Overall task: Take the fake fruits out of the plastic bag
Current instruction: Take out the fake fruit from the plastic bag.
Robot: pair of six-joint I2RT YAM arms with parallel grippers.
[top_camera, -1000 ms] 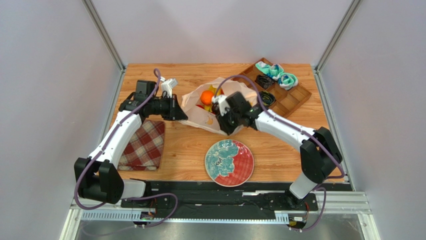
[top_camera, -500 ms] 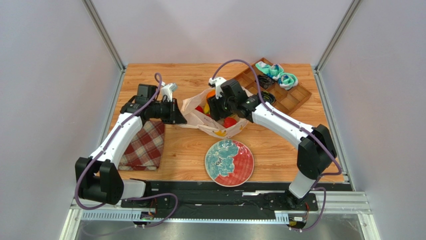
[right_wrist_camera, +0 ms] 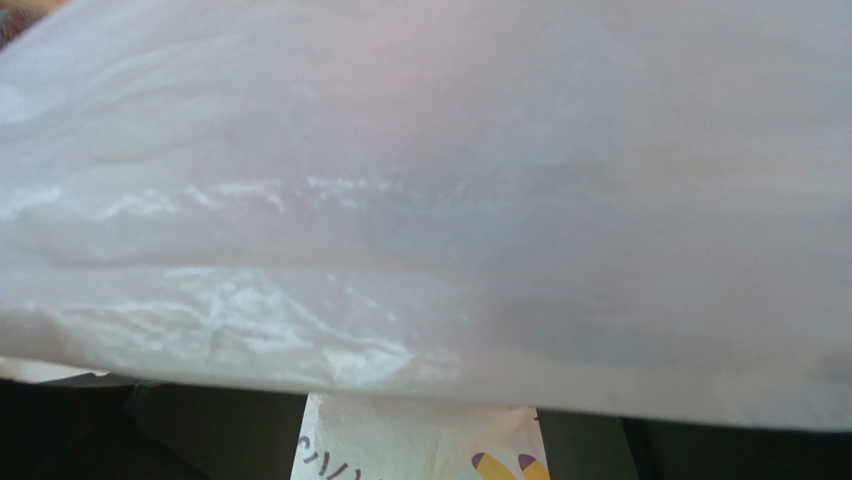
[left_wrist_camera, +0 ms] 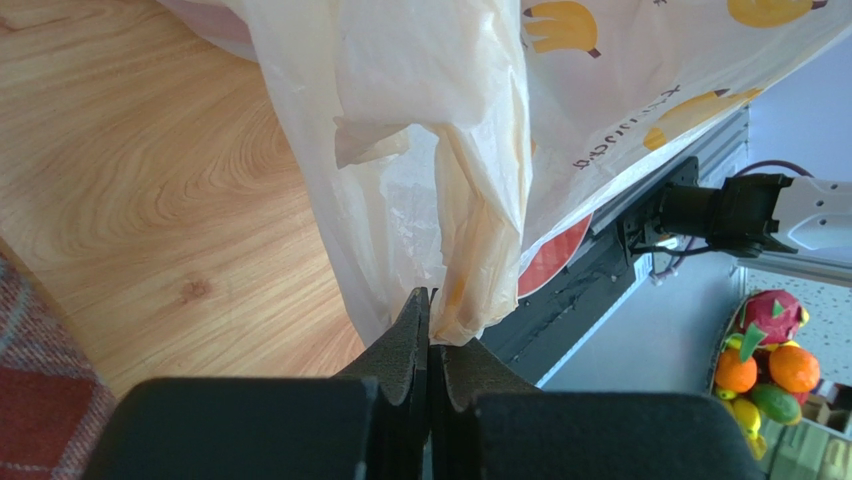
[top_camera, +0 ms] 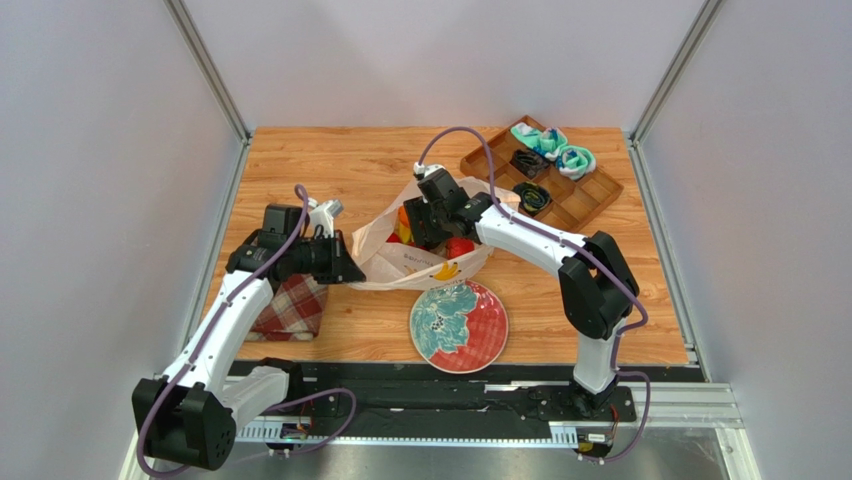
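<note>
The thin, crinkly, creamy-white plastic bag (top_camera: 400, 262) with yellow banana prints lies in the middle of the wooden table. The left gripper (left_wrist_camera: 428, 300) is at the bag's 9 o'clock side. Its jaws are pressed together, pinching a bunched fold of the bag's edge and holding it up.

The right gripper (top_camera: 418, 222) reaches into the bag's mouth from 2 o'clock. The bag film covers its camera, and though its jaws are spread, I cannot tell if they are holding anything.

A small, shiny, round red fruit (top_camera: 459, 246) shows in the bag, just beside that gripper. A bit of orange shows there too.

The round teal-and-red painted plate (top_camera: 459, 325) sits at the bag's 6 o'clock with no fruit on it. I see no fruit lying out on the table. So I think the job has hardly begun, and all the fruits must still come out.
</note>
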